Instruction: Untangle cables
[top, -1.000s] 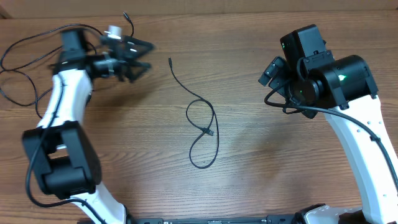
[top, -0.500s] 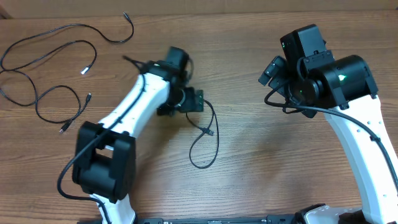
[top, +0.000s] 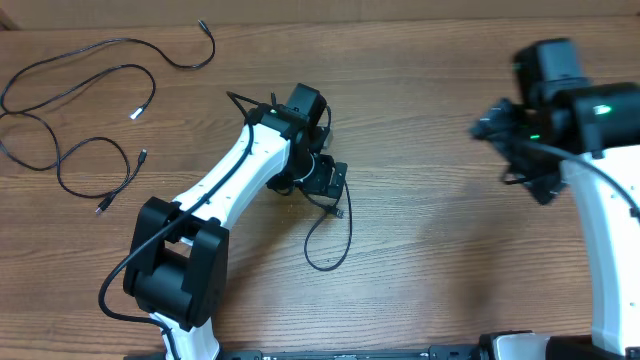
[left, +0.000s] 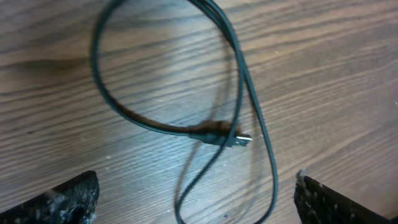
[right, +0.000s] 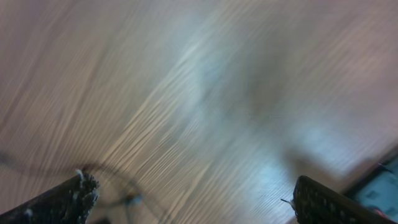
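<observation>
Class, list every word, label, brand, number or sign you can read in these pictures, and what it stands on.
No readable text anywhere.
Thin black cables, brown wooden table, white-and-black robot arm: no writing visible.
Small green light on the right arm: a lamp, not a sign.
Right wrist view: too blurred to tell.

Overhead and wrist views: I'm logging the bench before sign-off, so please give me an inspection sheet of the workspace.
surface: wooden table, no spills seen
job's things: looped cable at centre; loose cables spread at far left, apart from it
clutter: nothing seen
grippers: left gripper jaws open above the looped cable's plug, holding nothing; right gripper jaws open, empty, view blurred
cables: looped cable crosses itself near its plug
surroundings: pale strip beyond the far edge, unidentifiable
</observation>
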